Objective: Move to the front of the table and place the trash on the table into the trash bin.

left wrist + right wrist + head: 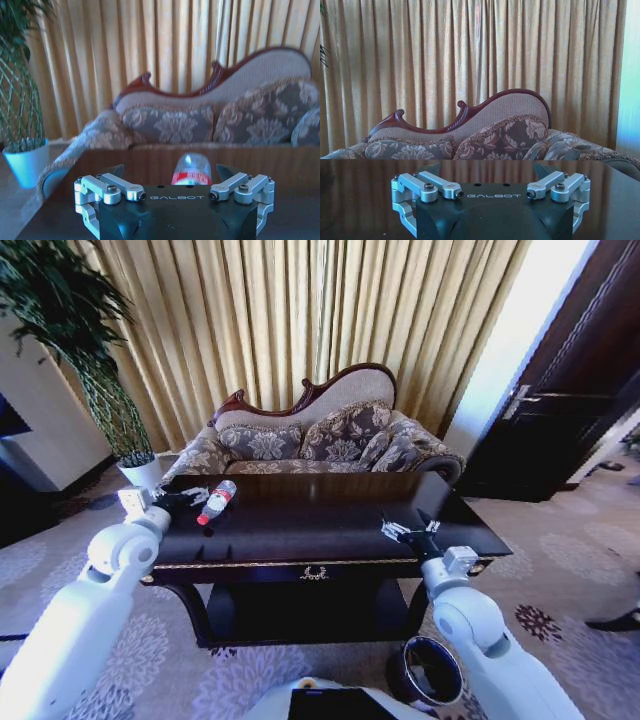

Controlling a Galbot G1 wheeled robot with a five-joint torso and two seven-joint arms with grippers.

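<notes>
Glossy table (330, 530), bottle (217, 502) near left edge before spread left claw (190, 498).

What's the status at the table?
Left claw open, lined up on the bottle. Right claw open, low over the table. Trash bin on floor by right arm. Nothing in the way.

The dark glossy tabletop (330, 520) spans the middle of the frame, with a patterned sofa (320, 435) and gold curtains (300, 310) behind it. A clear bottle (217, 502) with a red label lies at centre left, just beside the left pincer (190, 499). The right pincer (402, 531) hovers right of centre. The trash bin (425, 670) stands on the carpet at lower right.
</notes>
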